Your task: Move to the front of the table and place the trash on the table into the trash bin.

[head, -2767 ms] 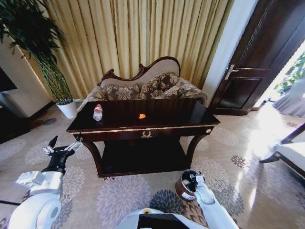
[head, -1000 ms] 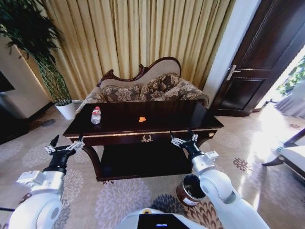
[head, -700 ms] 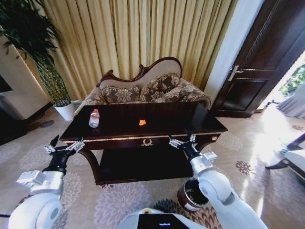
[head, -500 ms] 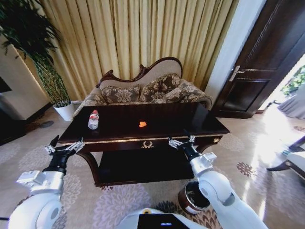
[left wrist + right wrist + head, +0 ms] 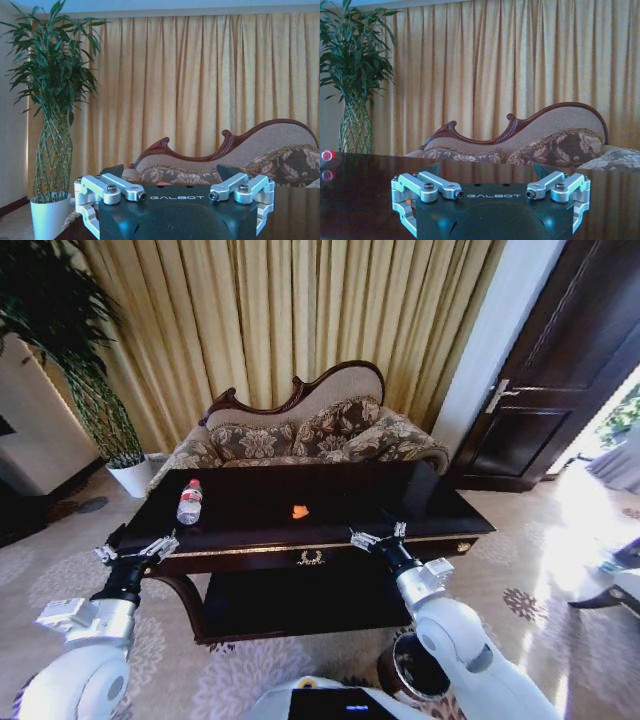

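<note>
Head view. We list the bench (image 5: 400, 502), dark and glossy, directly ahead. On it: a clear bottle (image 5: 189, 502) with red cap toward its left end; an orange scrap (image 5: 299, 511) near its middle, well apart from the bottle. The trash bin (image 5: 412, 672) stands on the carpet before the bench's right leg, partly behind our right arm. The left pincer (image 5: 136, 550), released and empty, hovers at the bench's front left corner; the right pincer (image 5: 377, 537), likewise released, sits just over the front edge, nearest the scrap.

Left wrist view. We see the sofa (image 5: 235, 165) beyond the bench, a potted plant (image 5: 50, 150) off its left end.

Right wrist view. We note the bottle's red cap (image 5: 327, 154) far across the bench top.

Judgement: we should square up to the front edge, keeping the bin within reach. The top offers open room around each item.
</note>
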Available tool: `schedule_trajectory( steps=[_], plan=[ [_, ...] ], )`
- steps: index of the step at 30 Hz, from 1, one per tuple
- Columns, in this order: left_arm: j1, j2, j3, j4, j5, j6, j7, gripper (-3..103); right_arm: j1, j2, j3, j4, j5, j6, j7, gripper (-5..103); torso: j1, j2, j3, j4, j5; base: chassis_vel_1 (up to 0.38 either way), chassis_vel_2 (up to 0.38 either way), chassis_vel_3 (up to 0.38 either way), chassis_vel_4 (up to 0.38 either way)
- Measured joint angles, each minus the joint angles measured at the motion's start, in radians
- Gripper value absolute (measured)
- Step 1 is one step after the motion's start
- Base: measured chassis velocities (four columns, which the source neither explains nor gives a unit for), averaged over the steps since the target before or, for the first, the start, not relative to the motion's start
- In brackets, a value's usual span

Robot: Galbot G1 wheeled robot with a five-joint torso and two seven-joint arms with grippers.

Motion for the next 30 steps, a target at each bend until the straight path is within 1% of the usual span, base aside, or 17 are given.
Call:
schedule_trajectory(
  steps=[4,6,8,9,12,13,14,16,17,18,20,24,25,28,30],
  plan=[
    [0.005,-0.001,0.001,-0.001,0.000,0.000,0.000,100,0.017,-0.017,-0.030,0.002,0.013,-0.002,-0.001,100,0.000,0.000,0.000,0.0000,0.0001,-0.078,0.073,0.092,-0.082],
    [0.008,-0.002,0.001,-0.003,0.001,0.000,0.000,100,0.042,-0.029,-0.050,0.001,0.042,-0.020,0.006,100,0.001,0.000,0.000,0.0000,0.0000,0.000,0.000,0.000,0.000],
    [0.012,-0.003,-0.001,-0.007,0.002,0.000,-0.001,100,0.092,-0.052,-0.080,-0.003,0.105,-0.078,0.034,100,0.000,0.000,0.000,-0.0001,0.0002,0.000,0.000,0.000,0.000],
    [0.012,-0.003,-0.001,-0.007,0.002,0.000,-0.001,100,0.092,-0.052,-0.080,-0.003,0.105,-0.078,0.034,100,0.000,0.000,0.000,-0.0001,0.0002,0.000,0.000,0.000,0.000],
    [0.019,-0.003,-0.006,-0.009,0.003,0.000,-0.001,100,0.181,-0.101,-0.116,-0.005,0.217,-0.188,0.077,100,0.000,0.000,0.000,0.0003,0.0001,0.000,0.000,0.000,0.000],
    [0.021,-0.004,-0.007,-0.010,0.004,0.000,-0.001,100,0.197,-0.111,-0.124,-0.009,0.234,-0.205,0.084,100,0.000,0.000,0.000,0.0003,0.0000,0.000,0.000,0.000,0.000],
    [0.021,-0.004,-0.007,-0.010,0.004,0.000,-0.001,100,0.197,-0.111,-0.124,-0.009,0.234,-0.205,0.084,100,0.000,0.000,0.000,0.0003,0.0000,0.000,0.000,0.000,0.000],
    [0.024,-0.008,-0.008,-0.010,0.006,0.000,-0.001,100,0.246,-0.138,-0.150,-0.027,0.275,-0.238,0.112,100,0.000,0.000,0.000,0.0002,0.0001,0.000,0.000,0.000,0.000],
    [0.026,-0.010,-0.008,-0.010,0.008,0.000,-0.001,100,0.275,-0.149,-0.169,-0.040,0.302,-0.256,0.140,100,0.000,0.000,0.000,0.0001,0.0001,0.000,0.000,0.000,0.000],
    [0.026,-0.011,-0.008,-0.010,0.009,0.000,-0.001,100,0.290,-0.152,-0.181,-0.046,0.317,-0.266,0.159,100,0.000,0.000,0.000,-0.0001,0.0001,0.000,0.000,0.000,0.000],
    [0.026,-0.011,-0.007,-0.011,0.009,0.000,-0.001,100,0.302,-0.154,-0.188,-0.051,0.325,-0.272,0.169,100,0.000,0.000,0.000,-0.0002,0.0002,0.000,0.000,0.000,0.000],
    [0.025,-0.008,-0.001,-0.012,0.013,0.001,-0.003,100,0.394,-0.153,-0.248,-0.088,0.376,-0.314,0.240,100,0.000,0.000,0.000,-0.0001,0.0001,0.000,0.000,0.000,0.000],
    [0.025,-0.008,-0.001,-0.012,0.013,0.001,-0.003,100,0.394,-0.153,-0.248,-0.088,0.376,-0.314,0.240,100,0.000,0.000,0.000,-0.0001,0.0001,0.000,0.000,0.000,0.000],
    [0.030,-0.013,0.001,-0.017,0.018,0.004,-0.005,100,0.474,-0.142,-0.318,-0.112,0.452,-0.351,0.311,100,0.000,0.000,0.000,0.0002,0.0001,0.000,0.000,0.000,0.000],
    [0.033,-0.014,0.001,-0.019,0.019,0.004,-0.005,100,0.492,-0.141,-0.338,-0.119,0.460,-0.353,0.317,100,0.000,0.000,0.000,0.0001,0.0002,0.000,0.000,0.000,0.000]
  ],
)
